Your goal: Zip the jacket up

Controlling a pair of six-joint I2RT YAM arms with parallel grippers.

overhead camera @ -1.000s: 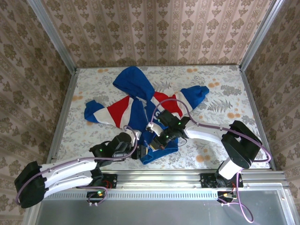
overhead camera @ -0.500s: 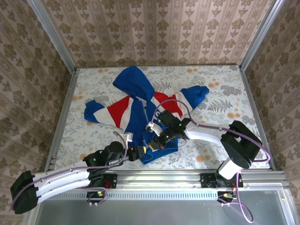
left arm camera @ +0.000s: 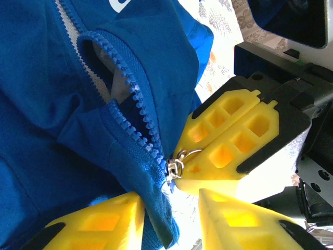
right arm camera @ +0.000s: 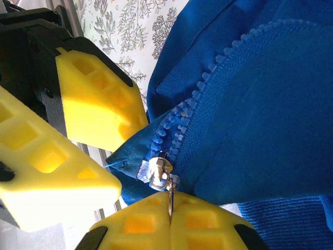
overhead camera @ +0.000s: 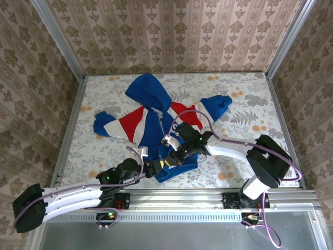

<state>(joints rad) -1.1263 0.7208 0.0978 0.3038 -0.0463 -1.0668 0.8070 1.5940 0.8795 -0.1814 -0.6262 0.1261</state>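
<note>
Floral-patterned tabletop (overhead camera: 250, 104) carried the jacket (overhead camera: 151, 120) left of centre in the top view, with its hood toward the upper edge. At the lower hem we saw the left gripper (overhead camera: 155, 169) and the right gripper (overhead camera: 173, 158) meet, but the detail was too small to resolve. The left wrist view showed the left jaws apart, with the hem corner lying unclamped between them. The right wrist view showed the right fingers closed on the zipper pull (right arm camera: 160, 174), with the teeth above it unjoined.
</note>
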